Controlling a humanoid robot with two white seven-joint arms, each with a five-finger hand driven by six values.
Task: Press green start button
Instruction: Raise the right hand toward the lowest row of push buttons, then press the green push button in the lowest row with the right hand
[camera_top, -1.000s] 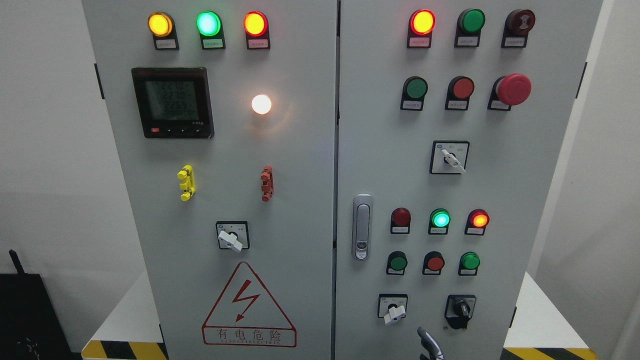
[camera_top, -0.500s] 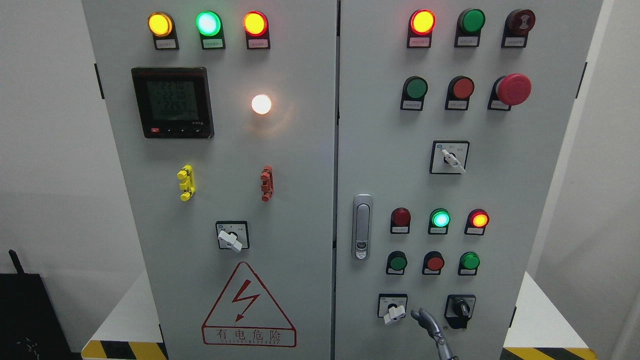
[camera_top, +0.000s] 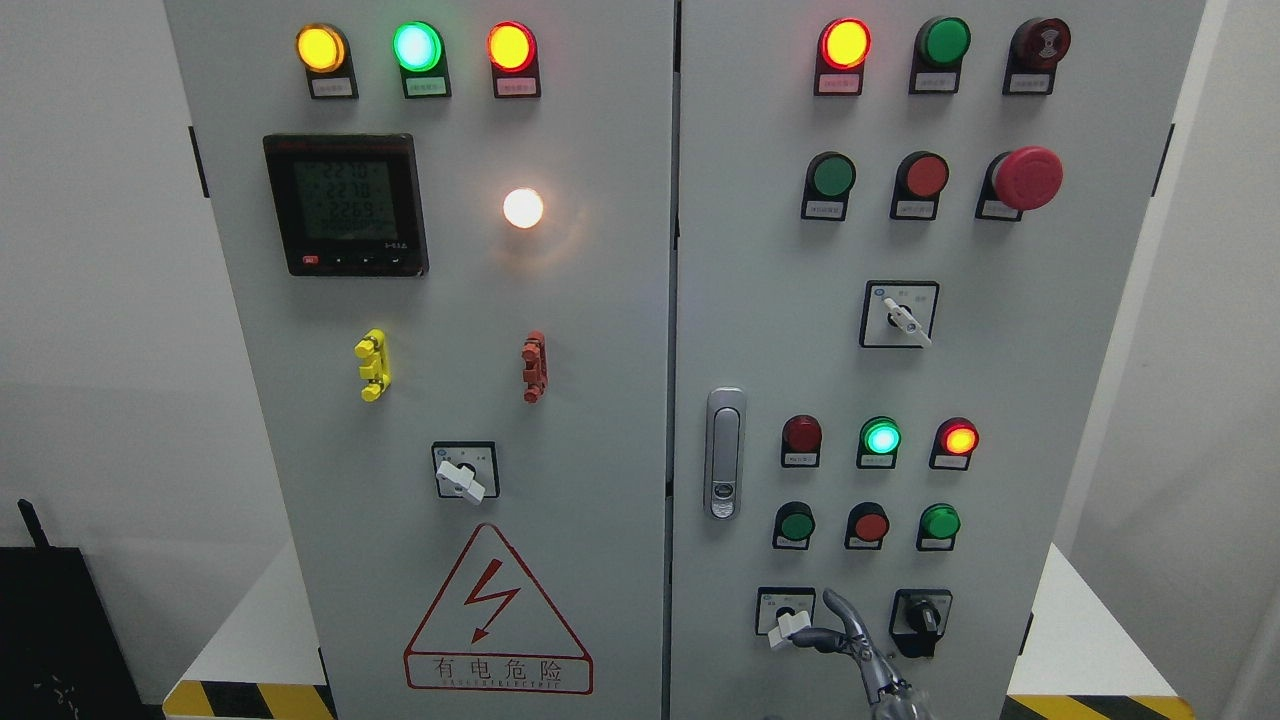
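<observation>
Industrial electrical room: grey control cabinet (camera_top: 600, 330), indicator lamps, hazard-striped floor (camera_top: 250, 700).
</observation>
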